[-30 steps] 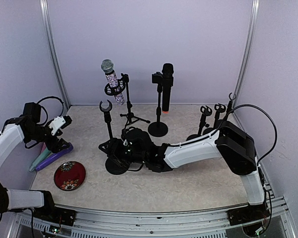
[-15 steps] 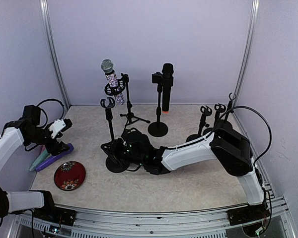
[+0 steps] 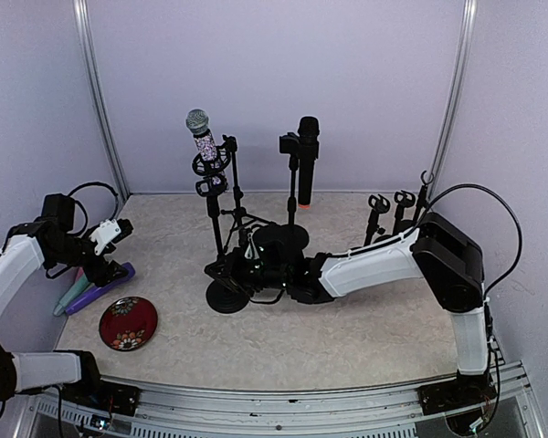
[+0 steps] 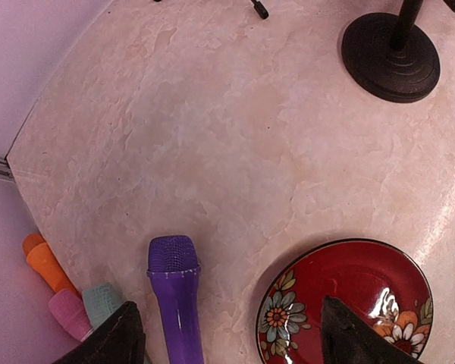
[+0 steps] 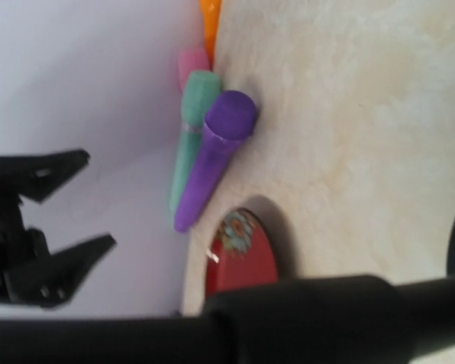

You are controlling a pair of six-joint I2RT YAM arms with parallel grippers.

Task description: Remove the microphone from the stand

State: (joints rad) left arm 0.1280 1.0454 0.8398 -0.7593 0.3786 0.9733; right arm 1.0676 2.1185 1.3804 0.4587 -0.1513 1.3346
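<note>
**A:** Where's the microphone?

**B:** Two are clipped upright at the back: a glittery microphone (image 3: 202, 139) on the tripod stand (image 3: 237, 196), and a black microphone (image 3: 308, 160). My right gripper (image 3: 244, 266), jaws pressed together, seems to pinch the empty stand (image 3: 216, 224) low on its pole. My left gripper (image 3: 112, 235) hangs spread above the purple microphone (image 4: 174, 303).

**A:** Risk?

**B:** The empty stand's top sits just beside the glittery microphone. If I swing it, I could topple that one.
</note>
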